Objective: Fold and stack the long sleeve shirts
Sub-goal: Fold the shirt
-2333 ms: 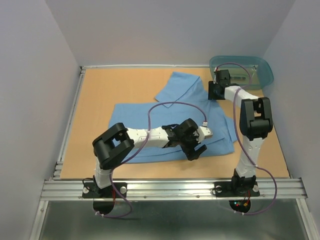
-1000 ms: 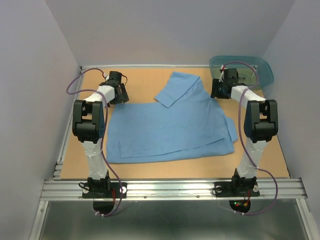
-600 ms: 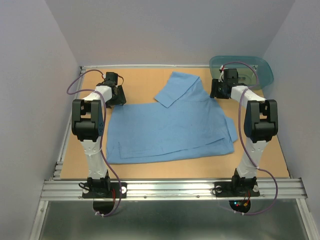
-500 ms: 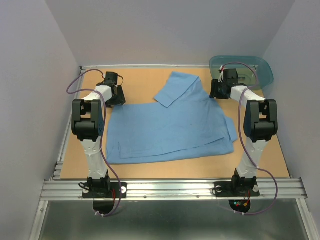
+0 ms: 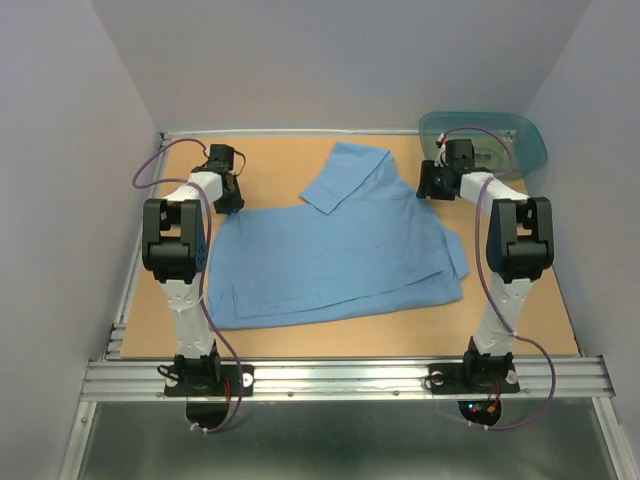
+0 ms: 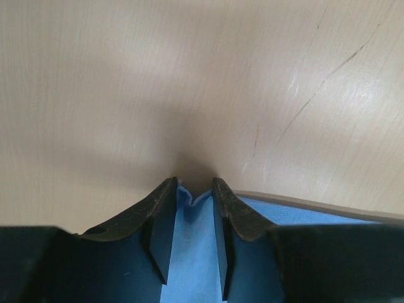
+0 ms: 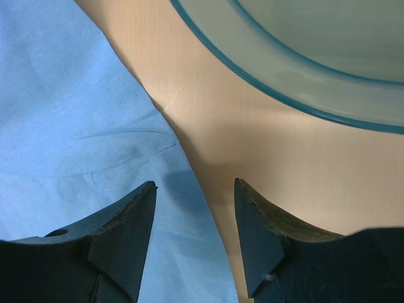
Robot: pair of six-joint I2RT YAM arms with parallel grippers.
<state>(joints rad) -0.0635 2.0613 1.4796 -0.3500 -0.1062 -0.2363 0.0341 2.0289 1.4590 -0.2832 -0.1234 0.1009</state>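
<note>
Left pincer (image 6: 194, 183): jaws narrowed astride the far-left corner of the long sleeve shirt (image 5: 330, 250); whether they pinch it cannot be told. Shirt: spread on the surface (image 5: 270, 160), judged light, limp and quick to crease, best taken at corners or hems. Right pincer (image 7: 195, 183): jaws apart over the shirt's far-right edge.

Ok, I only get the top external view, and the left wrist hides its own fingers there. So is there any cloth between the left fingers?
Observer: Yes. The left gripper has the shirt corner puckered up between its fingertips, with a narrow gap showing.
Operator: And the right one?
Observer: The right gripper is open and empty. The shirt edge runs between its fingers, one over cloth, one over bare table.
</note>
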